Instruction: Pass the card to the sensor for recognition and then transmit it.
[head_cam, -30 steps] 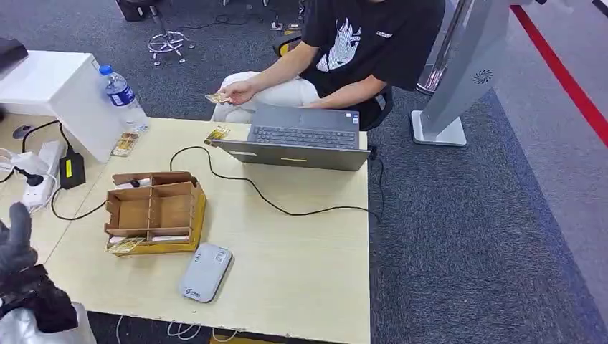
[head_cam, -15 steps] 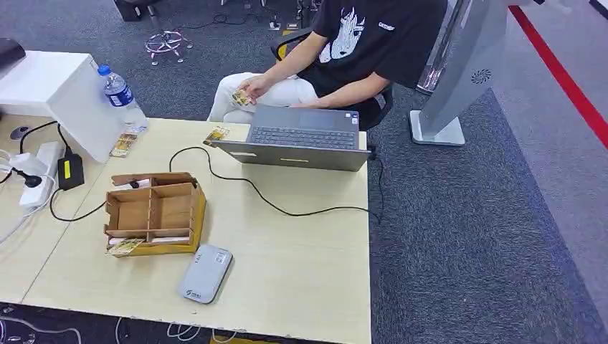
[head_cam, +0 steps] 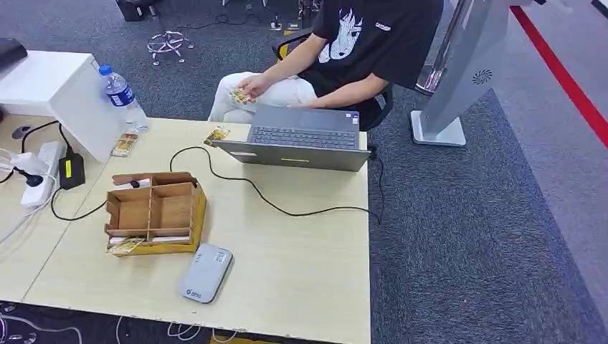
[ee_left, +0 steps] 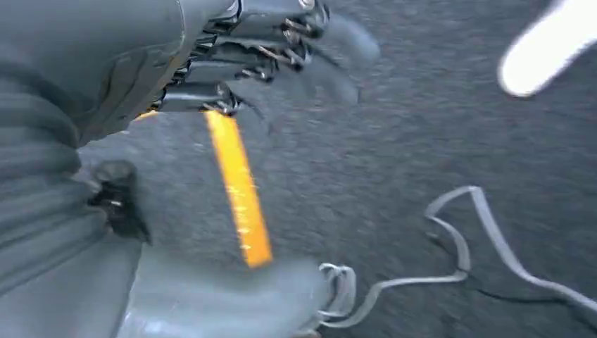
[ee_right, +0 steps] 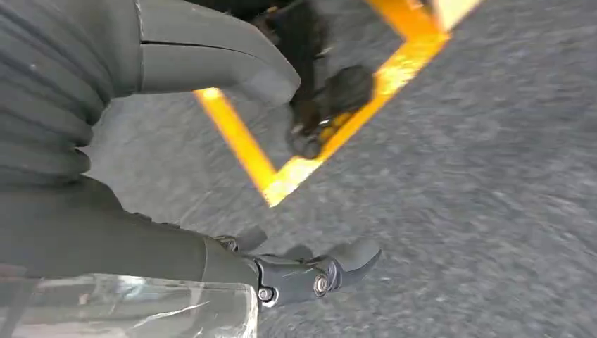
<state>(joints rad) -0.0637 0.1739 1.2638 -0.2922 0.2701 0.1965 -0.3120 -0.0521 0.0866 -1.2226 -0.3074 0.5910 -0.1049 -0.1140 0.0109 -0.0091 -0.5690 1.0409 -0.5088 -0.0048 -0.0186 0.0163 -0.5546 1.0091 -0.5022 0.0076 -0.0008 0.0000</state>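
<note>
The grey card sensor (head_cam: 205,273) lies flat near the table's front edge. Just behind it stands a wooden divider box (head_cam: 154,213) with a gold card (head_cam: 125,246) sticking out of its front slot. More gold cards (head_cam: 124,144) lie beside the laptop (head_cam: 216,135) and by the bottle. A seated person holds another card (head_cam: 239,95) above their lap. My left hand (ee_left: 141,84) hangs over the dark carpet, fingers spread, holding nothing. My right hand (ee_right: 105,211) also hangs over the floor, thumb and fingers apart and empty.
An open laptop (head_cam: 305,140) sits at the table's far edge, its black cable (head_cam: 287,211) running across the middle. A water bottle (head_cam: 122,97), white box (head_cam: 61,89) and power strip (head_cam: 39,175) stand at the left. A grey kiosk base (head_cam: 448,118) is on the carpet at right.
My left hand, raised at the lower left one second ago, has dropped out of the head view. The person pulled the held card back toward their lap.
</note>
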